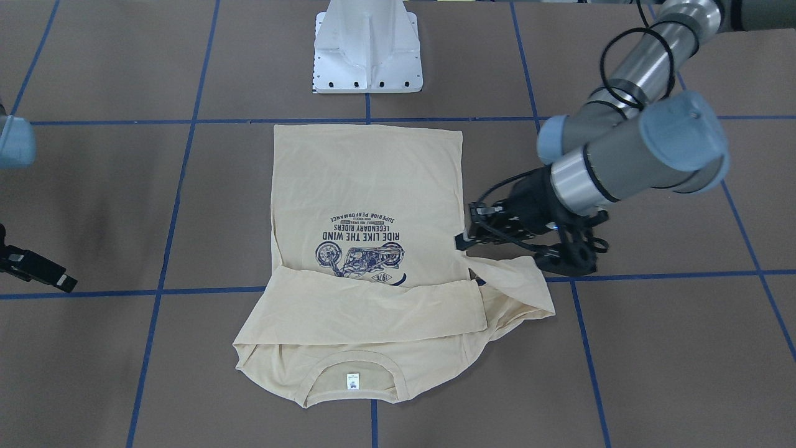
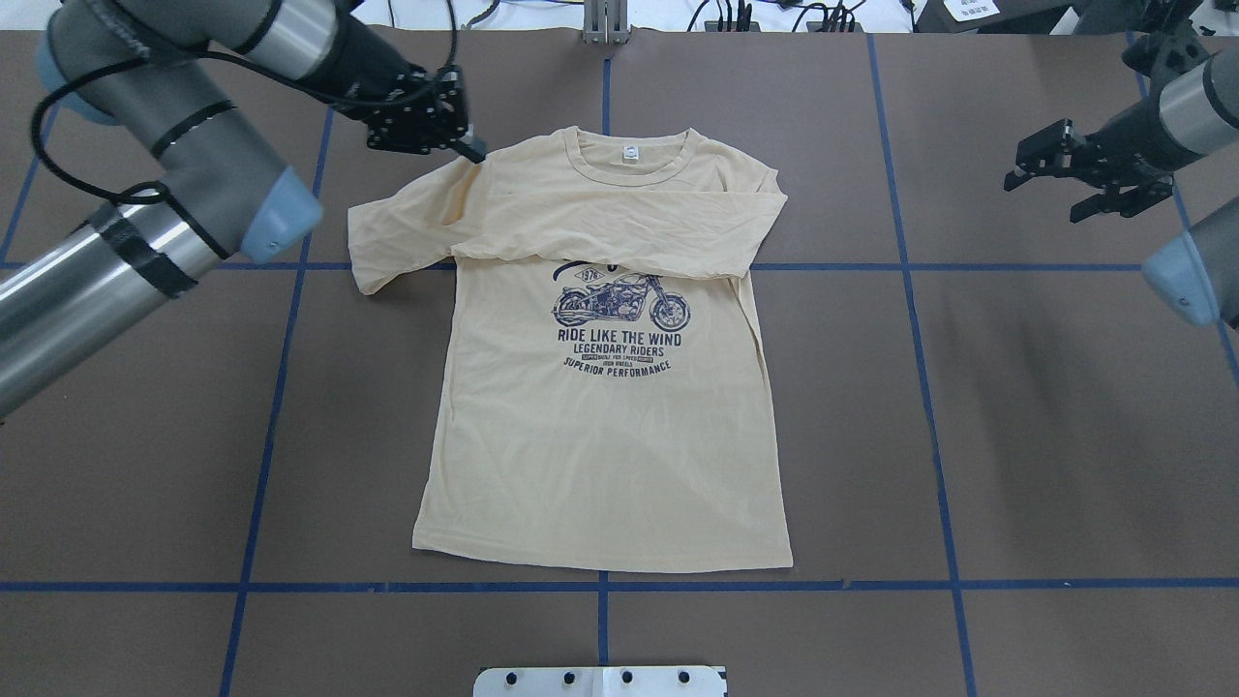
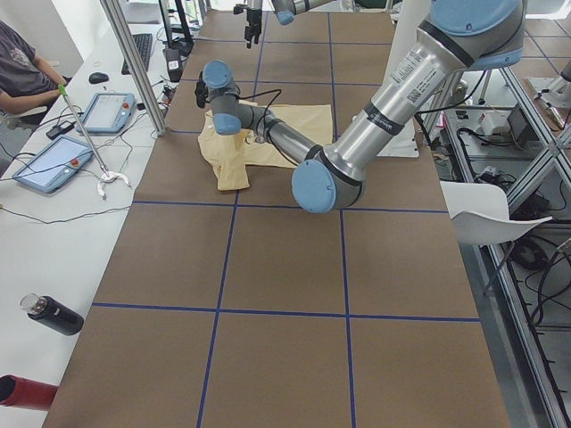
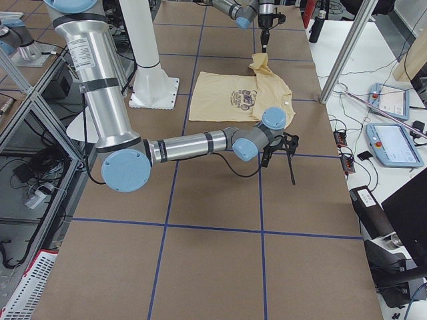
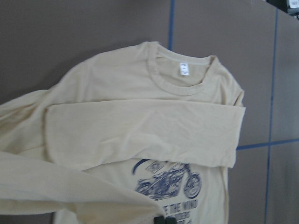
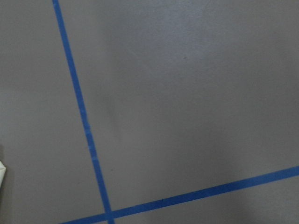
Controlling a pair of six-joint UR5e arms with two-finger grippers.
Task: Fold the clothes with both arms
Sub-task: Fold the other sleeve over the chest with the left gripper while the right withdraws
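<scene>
T-shirt [image 2: 600,445] print "RIDE LIKE THE WIND" | left end effector [image 2: 472,147] pinching sleeve [image 2: 407,227] | right end effector [image 2: 1042,197] spread, empty

Left end effector [image 2: 473,149] raised, clamped

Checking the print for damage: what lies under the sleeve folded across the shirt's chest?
The folded sleeve covers the shirt's upper chest. Below its edge the motorcycle print and lettering show; anything printed higher is hidden.

A brown surface [image 2: 1065,436] is marked into large squares by blue tape lines [image 2: 290,587]. A white pedestal base [image 1: 367,50] stands at one edge. A white side bench [image 3: 53,259] holds a control tablet [image 3: 53,163] and a black bottle [image 3: 52,315].
</scene>
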